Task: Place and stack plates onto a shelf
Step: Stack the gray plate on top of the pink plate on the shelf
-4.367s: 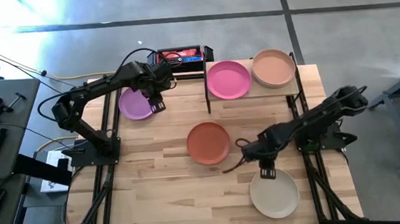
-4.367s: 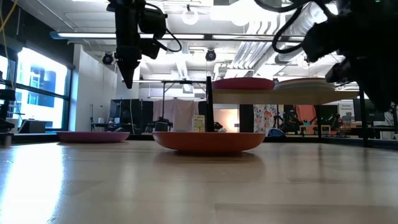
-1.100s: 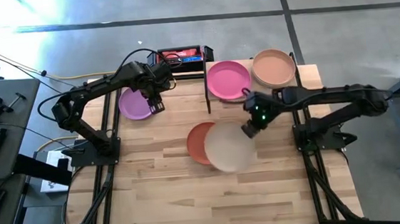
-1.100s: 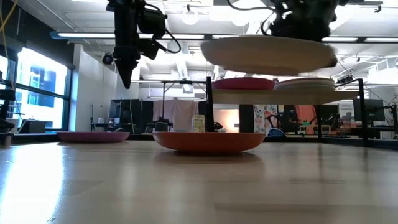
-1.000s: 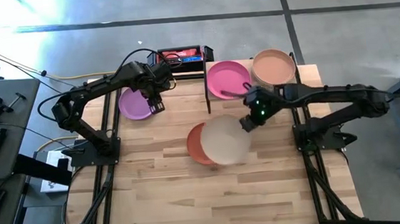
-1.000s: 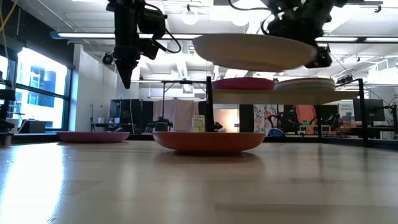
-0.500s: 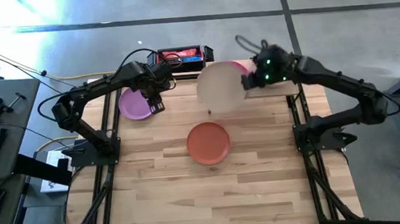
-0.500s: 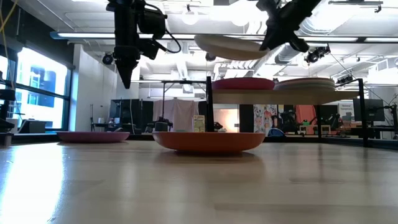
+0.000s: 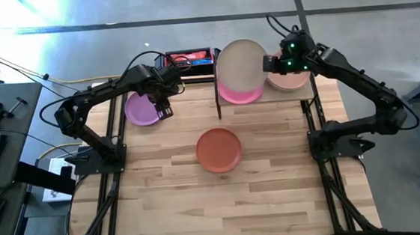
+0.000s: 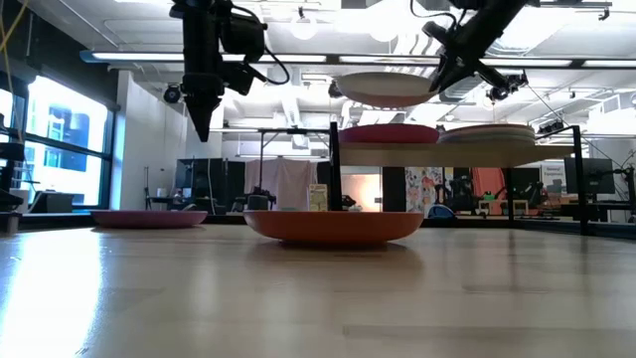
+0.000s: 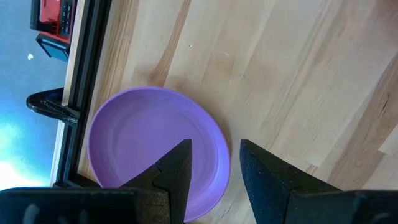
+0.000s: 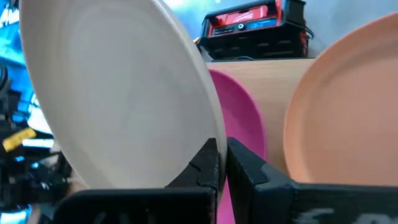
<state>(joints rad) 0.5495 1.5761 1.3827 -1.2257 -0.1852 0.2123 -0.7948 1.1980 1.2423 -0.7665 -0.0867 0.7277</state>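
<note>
Right tool (image 12: pixel 222 163) is pinched on the rim of the round shallow beige matte plate (image 9: pixel 240 65), holding it in the air over the round pink matte plate (image 9: pixel 239 91) on the small raised light-wood shelf with black posts (image 9: pixel 304 86) at the table's far edge. Next to it on the shelf sits the peach round plate (image 12: pixel 339 106). Plate looks rigid and light: held by one rim point it hangs roughly level in the low view, no sag. Matte finish should give fair friction, but a one-sided rim pinch leaves it free to pivot, so set down flat. Rim is the only real grip. Left tool (image 11: pixel 211 163) is spread, hovering above the purple round plate (image 11: pixel 152 149) near the far left corner. Terracotta red round plate (image 9: pixel 218 148) lies mid-table.
</note>
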